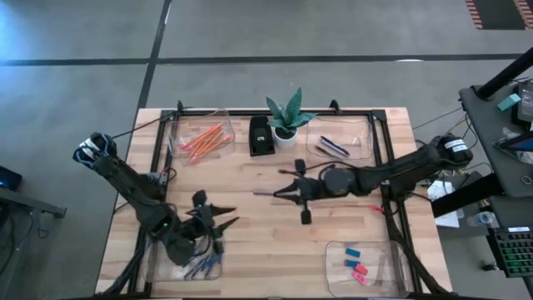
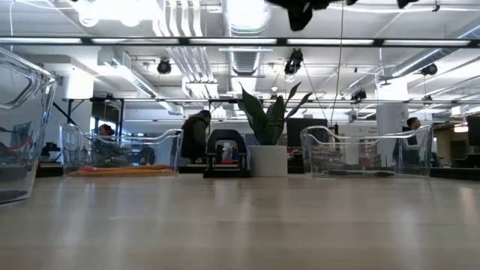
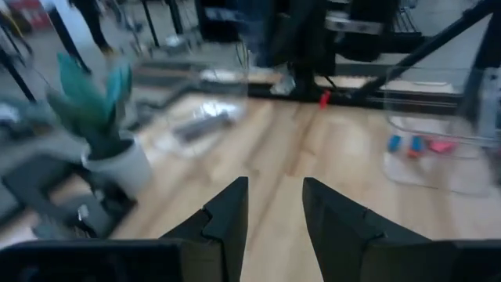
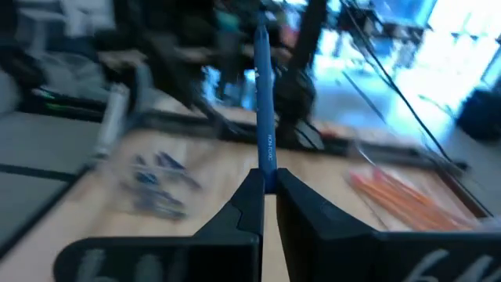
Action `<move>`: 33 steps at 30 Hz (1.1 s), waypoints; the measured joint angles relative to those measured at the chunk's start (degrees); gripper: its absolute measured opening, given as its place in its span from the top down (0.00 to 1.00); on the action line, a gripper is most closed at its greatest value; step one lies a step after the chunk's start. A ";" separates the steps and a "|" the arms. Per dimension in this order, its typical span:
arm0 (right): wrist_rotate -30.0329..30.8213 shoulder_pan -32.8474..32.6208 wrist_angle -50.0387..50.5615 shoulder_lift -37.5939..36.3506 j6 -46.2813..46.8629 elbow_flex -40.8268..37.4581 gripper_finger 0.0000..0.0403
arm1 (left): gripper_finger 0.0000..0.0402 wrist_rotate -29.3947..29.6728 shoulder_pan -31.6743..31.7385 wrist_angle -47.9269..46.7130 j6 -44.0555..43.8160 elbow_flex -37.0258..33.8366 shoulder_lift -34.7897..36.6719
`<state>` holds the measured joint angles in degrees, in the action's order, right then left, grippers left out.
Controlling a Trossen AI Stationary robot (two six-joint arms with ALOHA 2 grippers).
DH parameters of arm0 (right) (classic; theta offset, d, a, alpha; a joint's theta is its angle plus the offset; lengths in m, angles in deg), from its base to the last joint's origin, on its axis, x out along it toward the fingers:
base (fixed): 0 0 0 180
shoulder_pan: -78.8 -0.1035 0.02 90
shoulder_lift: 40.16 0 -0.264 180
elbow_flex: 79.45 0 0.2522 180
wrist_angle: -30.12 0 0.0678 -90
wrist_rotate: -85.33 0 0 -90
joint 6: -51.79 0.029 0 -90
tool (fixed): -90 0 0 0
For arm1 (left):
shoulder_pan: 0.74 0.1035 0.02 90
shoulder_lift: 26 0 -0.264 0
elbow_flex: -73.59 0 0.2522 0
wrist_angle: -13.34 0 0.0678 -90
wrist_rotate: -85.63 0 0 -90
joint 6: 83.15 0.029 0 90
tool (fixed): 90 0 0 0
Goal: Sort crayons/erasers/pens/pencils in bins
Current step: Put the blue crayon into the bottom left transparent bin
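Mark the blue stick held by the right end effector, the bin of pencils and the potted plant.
blue stick (image 4: 264, 117): right wrist view, mid-shaft above the closed fingers.
bin of pencils (image 1: 223, 117): high view, its clear far corner.
potted plant (image 1: 285, 136): high view, the white pot.

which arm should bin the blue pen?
Right. The right gripper is shut on the blue pen at mid-table, near the pen bin. The left gripper is open and empty over the crayon bin.
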<state>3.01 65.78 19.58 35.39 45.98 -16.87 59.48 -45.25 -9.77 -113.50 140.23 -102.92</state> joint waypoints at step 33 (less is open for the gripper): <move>-0.21 -5.61 -4.72 -0.07 -4.74 -1.26 0.97 | 0.73 -26.61 15.16 50.53 35.74 0.08 -11.42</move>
<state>2.80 60.17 14.86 35.32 41.24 -18.12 32.87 -30.08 40.76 -77.76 140.31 -114.34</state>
